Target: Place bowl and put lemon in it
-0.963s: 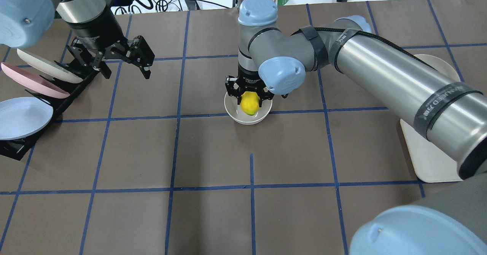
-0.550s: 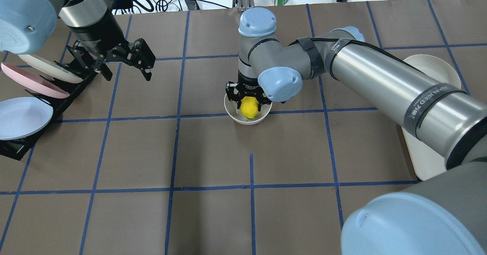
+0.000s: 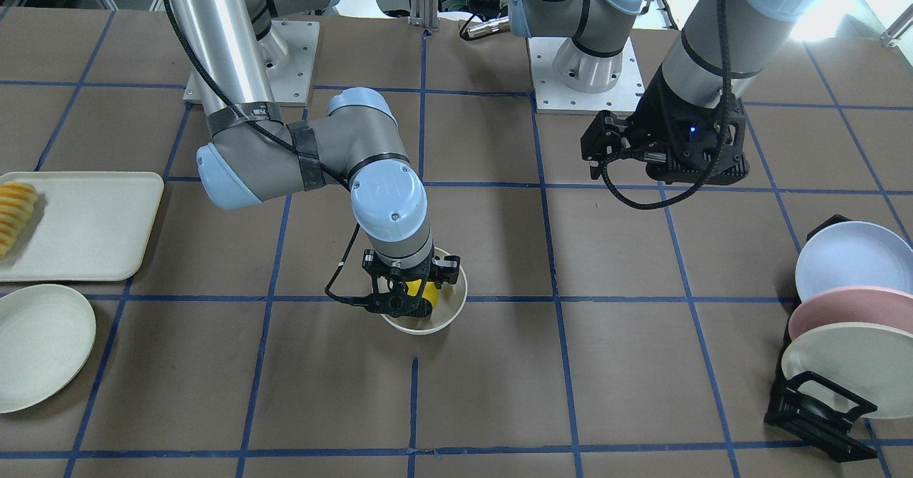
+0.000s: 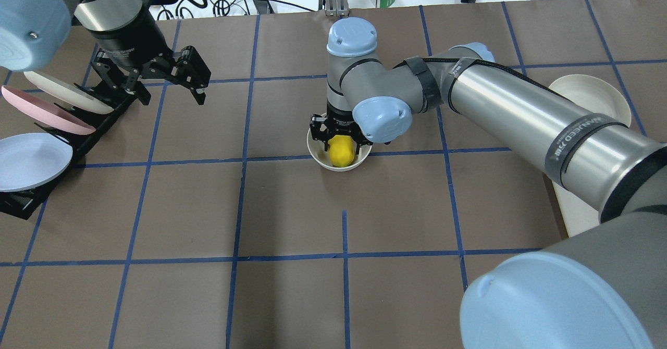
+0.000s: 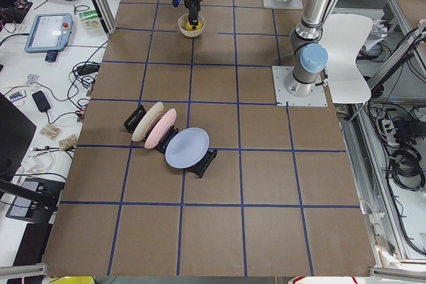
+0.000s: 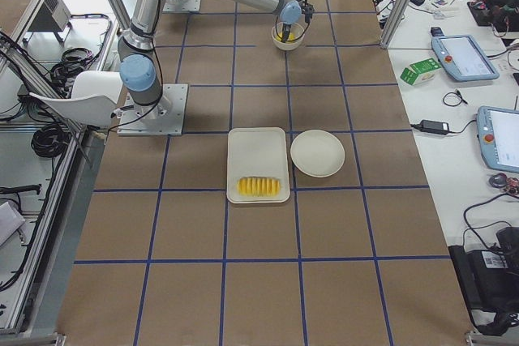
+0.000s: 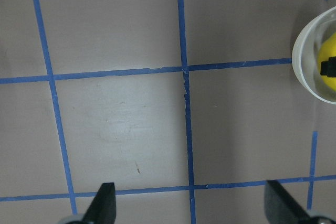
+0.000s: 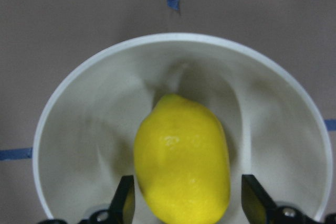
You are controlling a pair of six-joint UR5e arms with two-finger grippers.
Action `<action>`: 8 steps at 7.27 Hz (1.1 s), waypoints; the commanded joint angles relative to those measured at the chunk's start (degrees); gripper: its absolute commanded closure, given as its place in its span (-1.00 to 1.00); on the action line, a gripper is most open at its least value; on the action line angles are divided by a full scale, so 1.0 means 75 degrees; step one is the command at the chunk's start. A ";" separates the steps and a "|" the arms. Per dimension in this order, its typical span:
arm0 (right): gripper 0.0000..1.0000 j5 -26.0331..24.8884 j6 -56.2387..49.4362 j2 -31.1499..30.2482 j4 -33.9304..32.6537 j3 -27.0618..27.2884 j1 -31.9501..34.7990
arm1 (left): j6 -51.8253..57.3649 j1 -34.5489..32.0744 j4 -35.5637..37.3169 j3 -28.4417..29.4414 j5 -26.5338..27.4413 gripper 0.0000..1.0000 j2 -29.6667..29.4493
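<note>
The off-white bowl (image 4: 316, 156) stands upright on the brown table near its middle. The yellow lemon (image 4: 341, 151) lies inside it. My right gripper (image 4: 341, 141) reaches straight down into the bowl, astride the lemon. In the right wrist view the lemon (image 8: 181, 161) rests on the bowl's bottom (image 8: 173, 38) and both fingers (image 8: 252, 200) stand slightly off its sides, so the gripper (image 8: 189, 203) is open. My left gripper (image 4: 172, 95) hangs open and empty over the table at the far left; its view shows the bowl's edge (image 7: 304, 72).
A black rack with three plates (image 4: 36, 130) stands at the table's left edge, beside my left gripper. A white tray (image 3: 78, 228) with a ridged bread roll and a flat off-white plate (image 3: 39, 342) lie on the robot's right side.
My right gripper has come down with the lemon, which now lies low in the bowl with the fingers slightly off it. The left gripper has stayed in place.
</note>
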 commanded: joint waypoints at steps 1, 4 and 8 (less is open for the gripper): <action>-1.00 -0.0083 0.0009 -0.0166 0.0019 -0.0104 -0.0070 | -0.0003 0.0012 0.0012 0.0007 -0.0003 -1.00 0.0032; -1.00 -0.0446 -0.0434 -0.1651 0.1488 -0.0117 -0.0968 | -0.0003 0.0024 0.0012 0.0007 -0.0002 -1.00 -0.0014; -1.00 -0.0505 -0.2156 -0.3983 0.4105 0.0036 -0.2587 | -0.0003 0.0105 0.0012 0.0018 -0.0026 -1.00 0.0020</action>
